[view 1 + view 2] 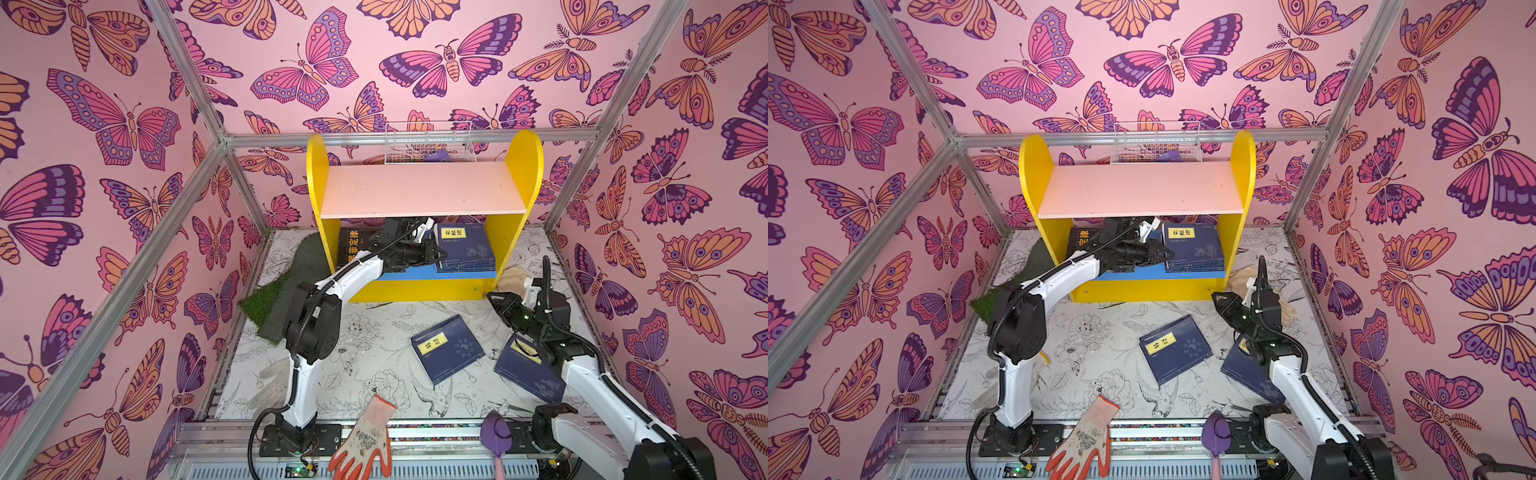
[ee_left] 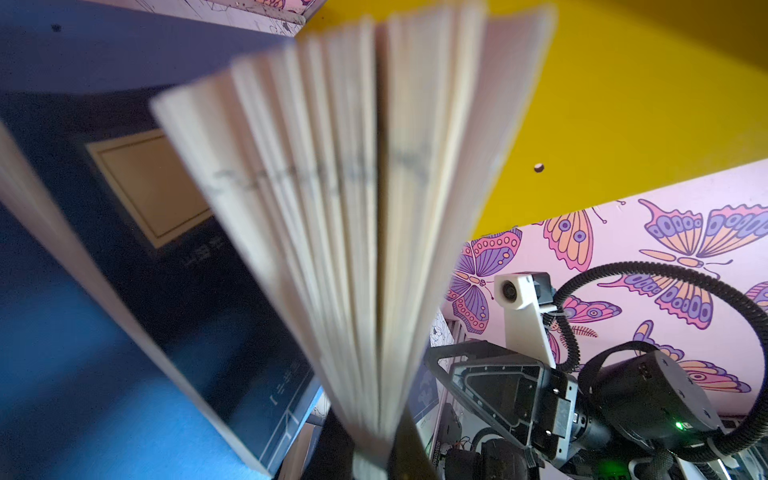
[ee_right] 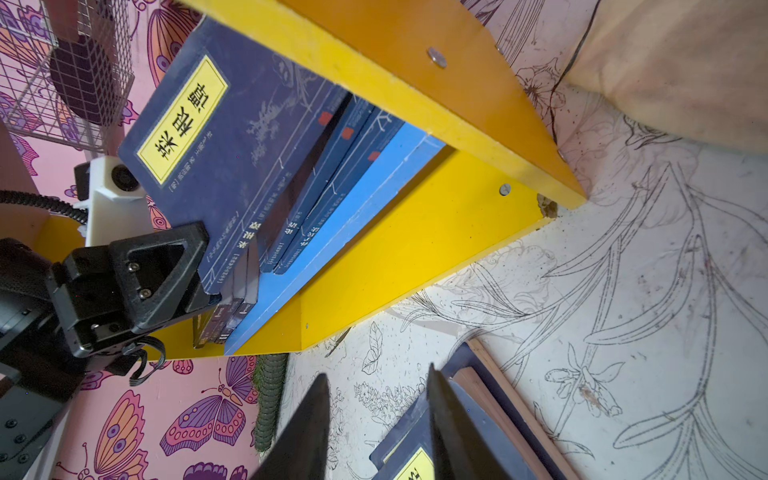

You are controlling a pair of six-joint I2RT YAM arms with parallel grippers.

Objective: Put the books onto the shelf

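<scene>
1. Inside, on the blue lower board of the one yellow-sided shelf (image 1: 525,166), one dark book (image 1: 357,245) lies at the left end and one navy stack (image 1: 465,249) sits at the right end; the number of books in the stack cannot be counted
2. The left gripper (image 1: 434,253) reaches under the shelf's pink upper board, pressed together on a fanned book (image 2: 353,208) at the stack's near corner
3. Three navy books lie flat on the floor before the shelf: two stacked ahead of its middle, a third floor book (image 1: 528,368) off its right end, partly under the right arm
4. The right gripper (image 1: 492,298) hangs just off the shelf's front right corner, fingers spread, nothing between them
5. One wire basket (image 1: 430,143) stands behind the shelf, one turf mat (image 1: 282,291) lies at its left side, and one glove (image 1: 365,436) and one purple trowel (image 1: 496,432) lie well in front
</scene>
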